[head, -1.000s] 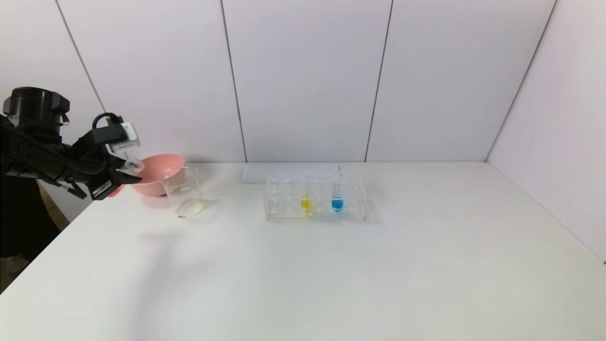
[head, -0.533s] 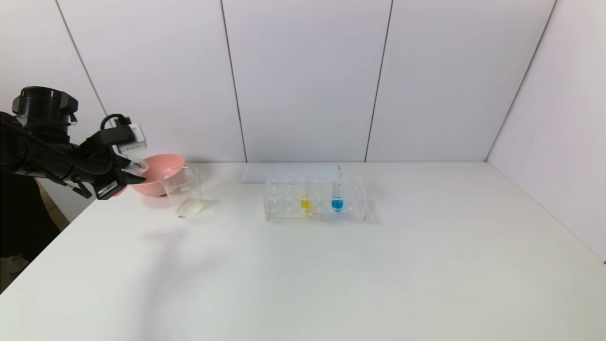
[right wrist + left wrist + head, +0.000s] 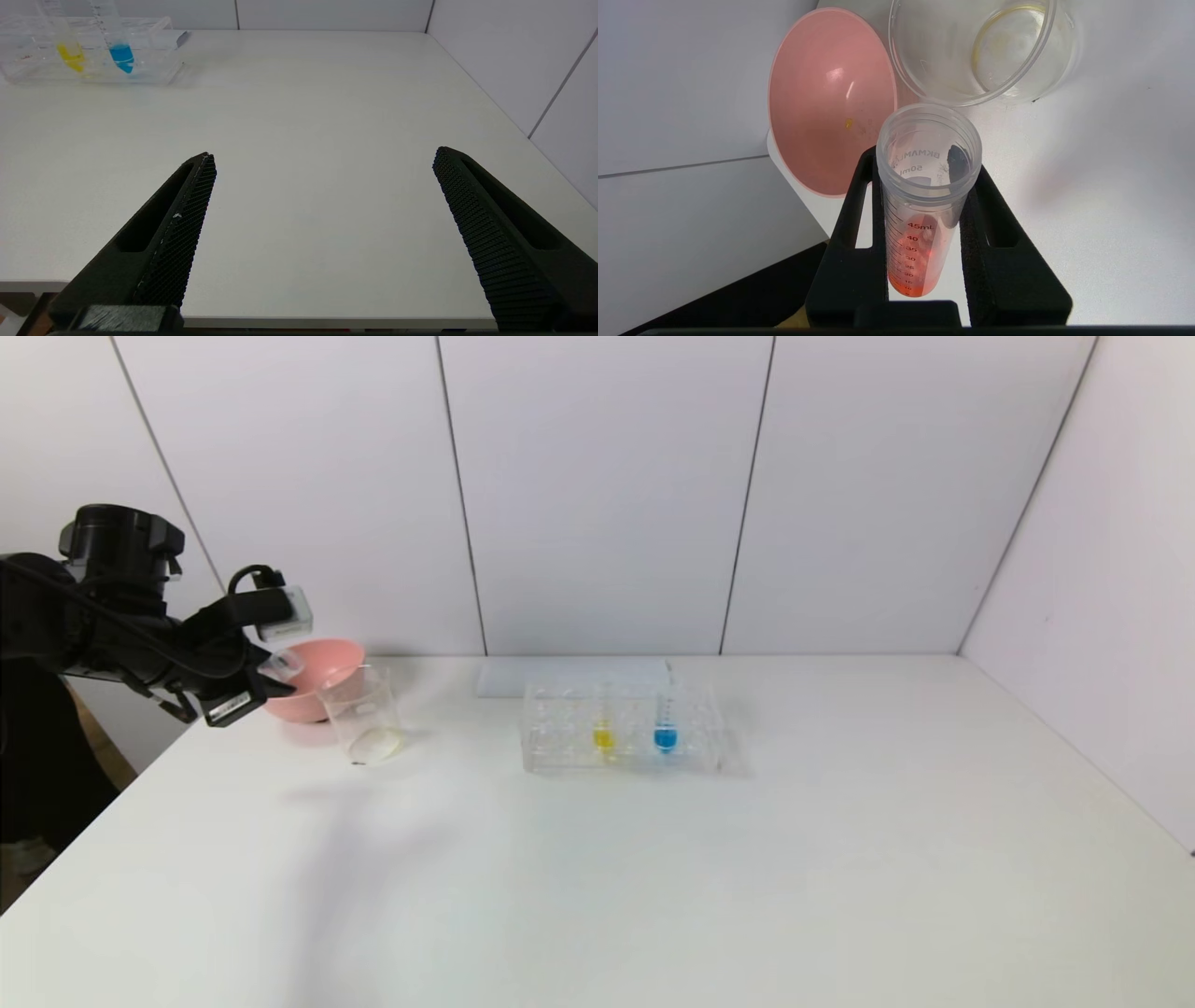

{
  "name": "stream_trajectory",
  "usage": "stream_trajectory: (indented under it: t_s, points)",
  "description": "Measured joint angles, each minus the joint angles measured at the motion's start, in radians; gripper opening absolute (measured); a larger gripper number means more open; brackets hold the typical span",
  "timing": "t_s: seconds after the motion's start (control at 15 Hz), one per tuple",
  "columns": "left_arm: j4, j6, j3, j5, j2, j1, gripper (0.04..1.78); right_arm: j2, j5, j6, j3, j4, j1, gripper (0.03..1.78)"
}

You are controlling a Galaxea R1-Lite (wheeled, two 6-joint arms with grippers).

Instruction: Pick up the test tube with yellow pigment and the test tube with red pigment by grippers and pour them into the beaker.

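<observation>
Left pincer (image 3: 924, 242) clamps red-pigment tube (image 3: 920, 224), mouth seemingly tilted toward beaker (image 3: 976, 46).

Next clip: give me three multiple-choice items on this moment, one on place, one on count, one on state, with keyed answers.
1. Where is the test tube with red pigment?
A. in the rack
B. in the left gripper
C. on the table

2. How many tubes stand in the rack?
A. one
B. two
C. three

3. The right gripper is:
A. open, holding nothing
B. shut on a tube
C. inside the beaker

Answers: 1 B, its fingers clamp the tube near the pink bowl and beaker. 2 B, the test tube with yellow pigment and the blue tube. 3 A, fingers spread over bare table.
</observation>
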Motion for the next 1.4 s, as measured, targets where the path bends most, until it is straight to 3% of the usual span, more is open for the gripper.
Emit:
stream_trajectory:
  t_s: [1.4]
  points:
    - [0.344,0.002,-0.257,0.0,0.085,-0.06,0.45,0.0,0.0,0.0,0.0,0.0,0.0,1.7]
